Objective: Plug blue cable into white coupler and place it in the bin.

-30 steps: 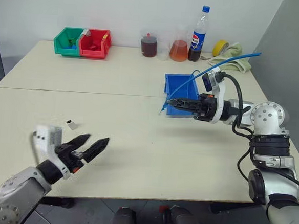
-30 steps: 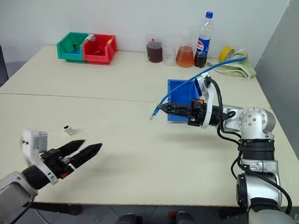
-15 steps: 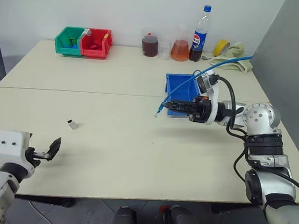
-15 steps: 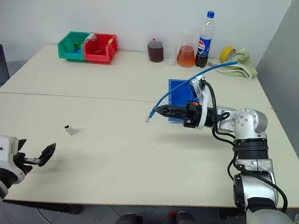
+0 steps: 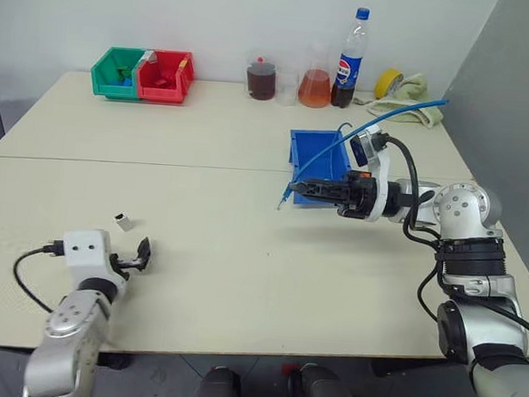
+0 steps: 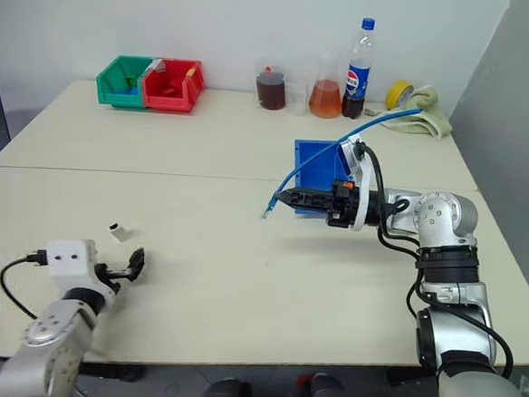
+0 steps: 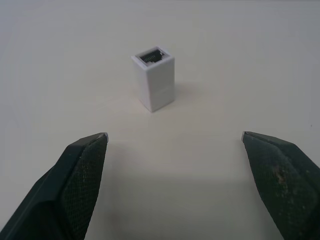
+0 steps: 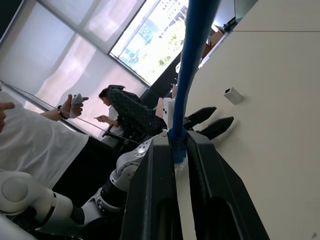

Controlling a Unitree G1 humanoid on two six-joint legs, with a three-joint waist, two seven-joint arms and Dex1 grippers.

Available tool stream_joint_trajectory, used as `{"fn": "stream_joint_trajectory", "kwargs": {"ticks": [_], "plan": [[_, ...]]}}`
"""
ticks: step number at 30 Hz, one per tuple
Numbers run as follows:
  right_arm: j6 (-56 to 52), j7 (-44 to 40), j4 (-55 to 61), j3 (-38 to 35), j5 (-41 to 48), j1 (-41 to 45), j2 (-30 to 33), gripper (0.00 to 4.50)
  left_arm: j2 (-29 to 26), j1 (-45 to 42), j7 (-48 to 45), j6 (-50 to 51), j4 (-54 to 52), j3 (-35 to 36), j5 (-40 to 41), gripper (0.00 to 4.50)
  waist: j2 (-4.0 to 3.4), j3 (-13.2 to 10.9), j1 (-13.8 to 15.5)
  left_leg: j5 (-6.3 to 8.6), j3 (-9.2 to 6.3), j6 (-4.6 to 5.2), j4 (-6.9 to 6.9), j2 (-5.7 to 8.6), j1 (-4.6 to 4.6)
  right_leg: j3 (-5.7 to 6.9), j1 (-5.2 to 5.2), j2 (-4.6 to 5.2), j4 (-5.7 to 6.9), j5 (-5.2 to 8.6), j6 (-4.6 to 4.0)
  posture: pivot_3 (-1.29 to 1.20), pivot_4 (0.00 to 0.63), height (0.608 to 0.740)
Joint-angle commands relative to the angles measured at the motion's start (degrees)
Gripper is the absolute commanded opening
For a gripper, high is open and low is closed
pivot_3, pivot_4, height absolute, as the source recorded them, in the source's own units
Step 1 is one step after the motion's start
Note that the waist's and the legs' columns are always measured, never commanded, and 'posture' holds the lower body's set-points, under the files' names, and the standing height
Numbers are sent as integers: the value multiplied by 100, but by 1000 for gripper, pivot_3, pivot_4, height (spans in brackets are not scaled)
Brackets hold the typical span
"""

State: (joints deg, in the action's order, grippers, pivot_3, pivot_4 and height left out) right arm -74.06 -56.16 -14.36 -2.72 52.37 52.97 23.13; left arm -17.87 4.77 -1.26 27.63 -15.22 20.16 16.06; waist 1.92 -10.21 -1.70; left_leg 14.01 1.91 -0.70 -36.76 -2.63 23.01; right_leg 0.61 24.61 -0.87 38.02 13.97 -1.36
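On the tabletop [image 5: 241, 279], the white coupler [image 7: 153, 77] stands upright just ahead of the wide-open left gripper [image 7: 175, 165]. A skewed closing could topple it. The right gripper [image 5: 313, 185] clamps the blue cable [image 5: 379, 120] in front of the bin [image 5: 297, 151].

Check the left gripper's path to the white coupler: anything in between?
Nothing visible. The left gripper is open, and the white coupler stands upright just ahead of the gap between its fingers, with only bare table between them.
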Motion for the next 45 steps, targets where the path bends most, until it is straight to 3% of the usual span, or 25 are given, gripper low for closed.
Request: {"fn": "stream_joint_trajectory", "kwargs": {"ticks": [1, 5, 9, 17, 24, 29, 40, 45], "plan": [[-6, 3, 222, -139, 75, 49, 50, 78, 100, -164, 402, -6, -240, -50, -376, 4490, 0, 0, 4, 0, 0, 0, -1, 1, 0, 0, 0, 0, 1, 0, 0, 0, 150, 740], [20, 2, 220, -145, 47, 58, 72, 78, -43, -95, 368, 78, -290, 177, -430, 4490, 0, 0, 0, 0, 2, 0, -2, 2, 1, -2, -1, 0, -1, -1, 1, 0, 150, 740], [40, 36, 224, -160, 41, 46, 62, 78, -530, 21, -214, 55, -218, 429, -234, 4490, 0, 0, -1, 0, -2, 0, 0, 0, 0, 1, 0, -2, 0, 0, 0, 0, 150, 740], [117, 101, 161, -182, 10, 54, 16, 78, -1960, -359, -2683, -207, 1093, 474, 508, 4490, -1, 0, 5, 0, -1, 0, -6, 1, -3, 4, -1, -2, 1, 0, 0, 0, 150, 740], [131, 91, 140, -184, -33, 85, 69, 78, -2816, -1096, -4461, -1079, 2732, -221, 205, 4490, -2, -1, 10, 0, 2, 0, 0, 2, 0, 4, 2, -1, -2, 0, -1, 0, 150, 740], [82, 151, 210, -240, -28, 80, 119, 78, -3110, -1606, -4746, -1593, 3747, -491, -160, 4490, -2, -1, 8, 0, 2, 0, 2, 0, 3, 4, 8, -1, 0, 1, -2, 0, 150, 740], [-46, 304, 374, -382, 21, 0, 158, 78, -3178, -1662, -5013, -1714, 3901, -457, -164, 4490, -2, -1, 0, 0, 7, 0, 5, -2, 6, 0, 17, 3, 3, 0, -2, 0, 150, 740], [-2, 276, 294, -335, -19, 83, 143, 78, -3355, -1966, -5225, -2009, 4534, -584, -355, 4490, -2, -1, 2, 0, 7, 0, 4, -2, 5, 1, 17, 3, 7, 0, -2, 0, 150, 740]]}}
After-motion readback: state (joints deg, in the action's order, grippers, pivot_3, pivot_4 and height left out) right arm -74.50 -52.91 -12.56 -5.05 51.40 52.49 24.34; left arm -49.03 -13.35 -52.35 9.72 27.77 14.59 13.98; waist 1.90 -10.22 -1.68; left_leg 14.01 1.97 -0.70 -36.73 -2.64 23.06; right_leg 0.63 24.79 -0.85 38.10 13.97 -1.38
